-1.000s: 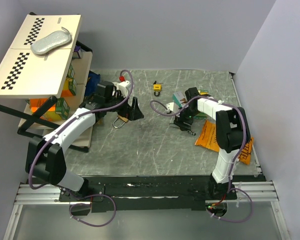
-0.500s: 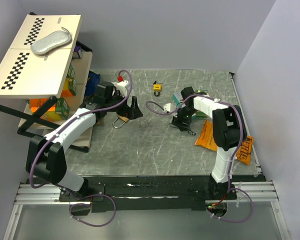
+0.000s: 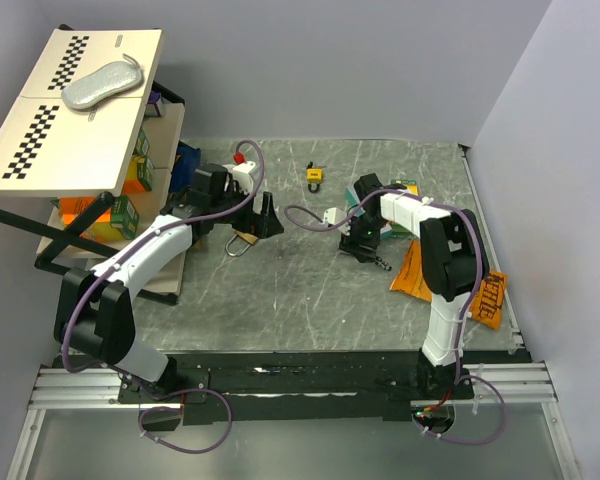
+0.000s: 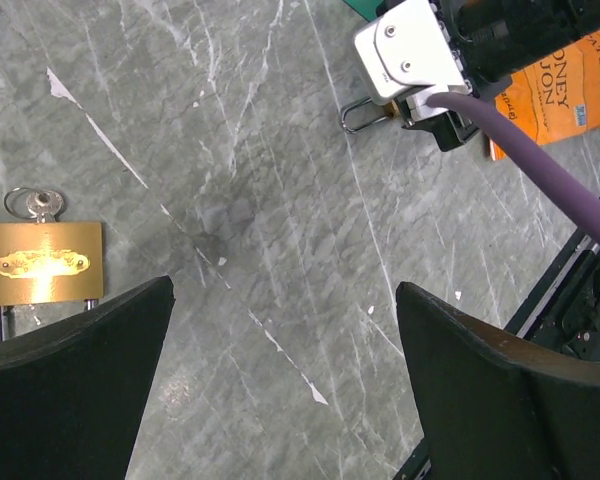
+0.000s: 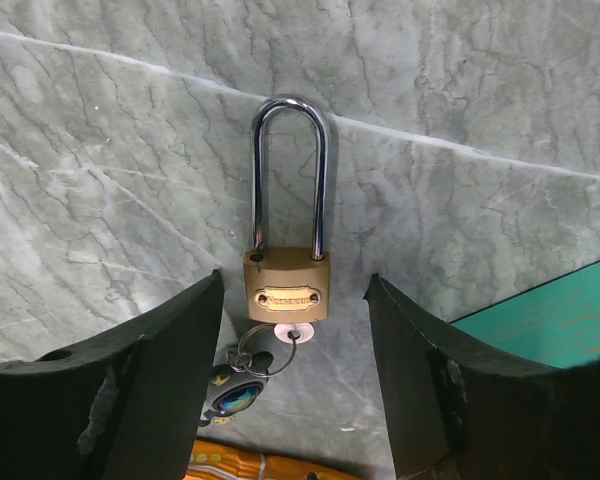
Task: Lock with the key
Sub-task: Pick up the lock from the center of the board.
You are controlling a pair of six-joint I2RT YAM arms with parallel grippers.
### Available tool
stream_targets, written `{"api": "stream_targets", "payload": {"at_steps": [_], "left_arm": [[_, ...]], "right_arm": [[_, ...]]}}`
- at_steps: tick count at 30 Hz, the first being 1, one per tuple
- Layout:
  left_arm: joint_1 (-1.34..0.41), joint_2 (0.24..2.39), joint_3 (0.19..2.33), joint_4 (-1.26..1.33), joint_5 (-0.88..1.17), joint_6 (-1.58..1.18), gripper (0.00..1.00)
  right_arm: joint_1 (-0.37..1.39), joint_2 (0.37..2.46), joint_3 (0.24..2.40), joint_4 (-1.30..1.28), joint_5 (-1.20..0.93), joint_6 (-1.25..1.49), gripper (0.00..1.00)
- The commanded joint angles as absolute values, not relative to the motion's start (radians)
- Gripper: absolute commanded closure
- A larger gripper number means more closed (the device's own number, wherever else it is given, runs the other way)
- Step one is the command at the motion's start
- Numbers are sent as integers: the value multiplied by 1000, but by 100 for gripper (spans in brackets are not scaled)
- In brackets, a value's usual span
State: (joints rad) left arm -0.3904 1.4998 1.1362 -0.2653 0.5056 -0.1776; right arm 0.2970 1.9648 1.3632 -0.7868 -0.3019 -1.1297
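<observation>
Padlock [image 5: 287, 288] lies untouched inside the partly open right claw [image 5: 294, 296].

table [image 3: 310, 290] is grey-green marble with thin white veins all over. both big padlocks are brass gold: the long-shackle padlock [image 5: 287, 285] has a shiny silver loop, the wide padlock [image 4: 42, 263] has a brighter gold nameplate. tiny lock [image 3: 313, 176] is yellow. chip bag [image 3: 417, 272] is bright orange with black lettering, and the packet [image 5: 550, 320] is teal. arms [image 3: 145, 250] are white and black, cables [image 4: 520, 150] purple. the board [image 3: 75, 110] is cream with black-and-white checker strips, pouch [image 3: 102, 82] silvery grey.
</observation>
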Motion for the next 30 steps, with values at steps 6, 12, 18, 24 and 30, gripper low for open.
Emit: {"api": "stream_targets", "payload": {"at_steps": [6,12,18,24,30], "left_arm": [[-377,1509,1167,-232,495,-186,1],[-370,1490,1157,-238,534,-167,4],[-365,1399,1072,-157,600,-132,4],[-337,1379,1052,-109,725,-138,3],[-337,1402,1048,-97,825,-114,3]], "right_arm": [[316,1996,1422,-821,-267,-1134,54],[305,1988,1469,-857,-308,-1095,74],[272,1927,1520,-953,-445,-1060,76],[267,1830,1499,-976,-532,-1025,79],[264,1709,1444,-965,-592,-1026,81]]}}
